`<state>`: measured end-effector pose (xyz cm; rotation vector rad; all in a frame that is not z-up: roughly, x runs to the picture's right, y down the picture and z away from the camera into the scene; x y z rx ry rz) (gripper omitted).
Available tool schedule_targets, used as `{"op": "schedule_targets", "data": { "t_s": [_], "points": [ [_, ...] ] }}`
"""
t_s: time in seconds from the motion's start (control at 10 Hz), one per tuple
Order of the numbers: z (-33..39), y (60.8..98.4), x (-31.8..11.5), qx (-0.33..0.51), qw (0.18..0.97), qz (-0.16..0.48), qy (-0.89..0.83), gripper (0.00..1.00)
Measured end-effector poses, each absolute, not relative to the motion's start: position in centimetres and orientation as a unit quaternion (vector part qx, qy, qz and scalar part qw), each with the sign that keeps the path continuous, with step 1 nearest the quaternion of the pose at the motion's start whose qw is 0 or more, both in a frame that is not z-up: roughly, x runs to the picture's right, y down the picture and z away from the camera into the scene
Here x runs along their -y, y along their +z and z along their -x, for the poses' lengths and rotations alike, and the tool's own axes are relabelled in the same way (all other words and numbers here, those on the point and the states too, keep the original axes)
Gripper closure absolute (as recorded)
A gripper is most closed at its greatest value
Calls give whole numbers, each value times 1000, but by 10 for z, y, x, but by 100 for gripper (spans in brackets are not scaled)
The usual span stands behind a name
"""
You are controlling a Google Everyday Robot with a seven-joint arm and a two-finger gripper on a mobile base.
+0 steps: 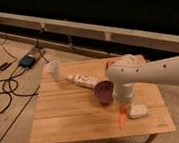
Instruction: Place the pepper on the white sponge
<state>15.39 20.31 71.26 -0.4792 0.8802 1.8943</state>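
Note:
The pepper [122, 118] is a small orange tapered piece, hanging point-down just above the wooden table [69, 114], right beside the left edge of the white sponge [138, 111]. The sponge lies flat near the table's front right. My gripper [123, 106] points straight down from the white arm that reaches in from the right and is shut on the pepper's top end. The wrist hides the fingers for the most part.
A purple bowl [104, 91] stands just behind and left of the gripper. A white labelled bottle [84, 80] lies on its side at mid-table. A white cup [55, 70] stands at the back left corner. Cables and a small box [27, 61] lie on the floor at left.

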Motion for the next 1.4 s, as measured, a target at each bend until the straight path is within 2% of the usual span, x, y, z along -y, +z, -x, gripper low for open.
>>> {"op": "schedule_targets", "data": {
  "t_s": [0.6, 1.4],
  "points": [
    [-190, 764, -205, -378, 458, 211, 777, 100],
    [-243, 773, -220, -412, 442, 201, 771, 100]
  ]
}}
